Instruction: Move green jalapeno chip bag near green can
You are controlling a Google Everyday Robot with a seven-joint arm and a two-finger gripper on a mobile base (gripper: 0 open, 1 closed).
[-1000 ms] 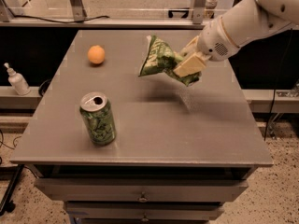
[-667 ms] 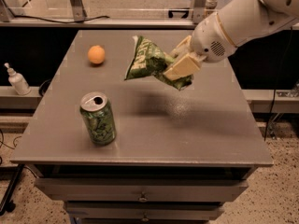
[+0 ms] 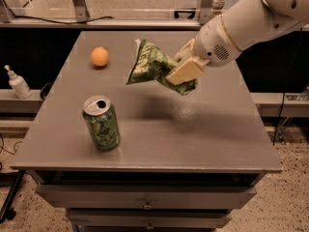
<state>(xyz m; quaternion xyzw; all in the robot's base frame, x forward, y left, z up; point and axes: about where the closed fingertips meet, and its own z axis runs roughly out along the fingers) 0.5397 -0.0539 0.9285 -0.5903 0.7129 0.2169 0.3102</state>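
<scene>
gripper [image 3: 185, 74]: clamped tight on one end of the chip bag [image 3: 148, 64], up and right of the can [image 3: 101, 124] | bag: hanging in the air, well apart from the can | feel: looks light, crinkly, kinda slippery foil, so I'd pinch a crimped edge, not the puffy middle

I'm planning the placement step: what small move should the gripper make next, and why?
Probably carry the green jalapeno chip bag toward the view's lower left, closer to the green can. The gripper is shut on the bag and holds it in the air above the table, while the can stands well apart near the front edge with bare tabletop beside it.
</scene>
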